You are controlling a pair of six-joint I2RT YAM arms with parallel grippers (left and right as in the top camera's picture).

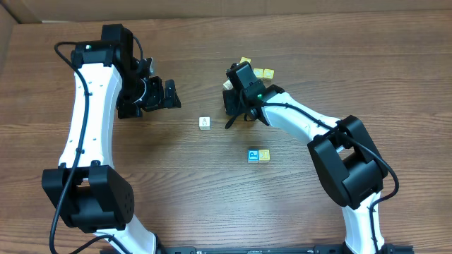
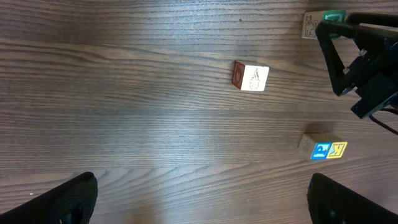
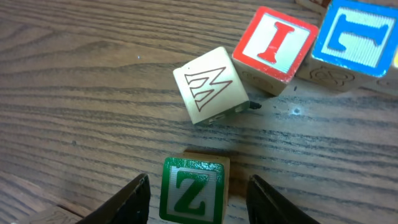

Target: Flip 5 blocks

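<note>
Poised over a scatter of alphabet blocks, the right pincer (image 3: 199,182) straddles the green Z block (image 3: 191,190) on the wooden table (image 1: 141,148), its two fingers standing apart with a sliver of daylight on either side of the cube, so nothing is clamped yet. The block sits squarely between the fingers and dead ahead of the wrist, its Z face up. As a cube it has no long axis to line up with, and what counts is that its flat sides face the two fingers. By my reckoning a straight squeeze would take it.

Just beyond it lies a tilted white block with a zigzag mark (image 3: 211,84), close to the red-and-white I cube (image 3: 273,43) and a blue-faced cube (image 3: 357,34).

The right arm is plainly the nearer one. The left pincer (image 1: 161,94) hangs wide apart and empty, well off to the other side. Elsewhere, a lone white block (image 1: 204,123) rests mid-table, and a teal-blue block (image 1: 252,156) sits touching a pale yellow block (image 1: 264,155) nearer the front.
</note>
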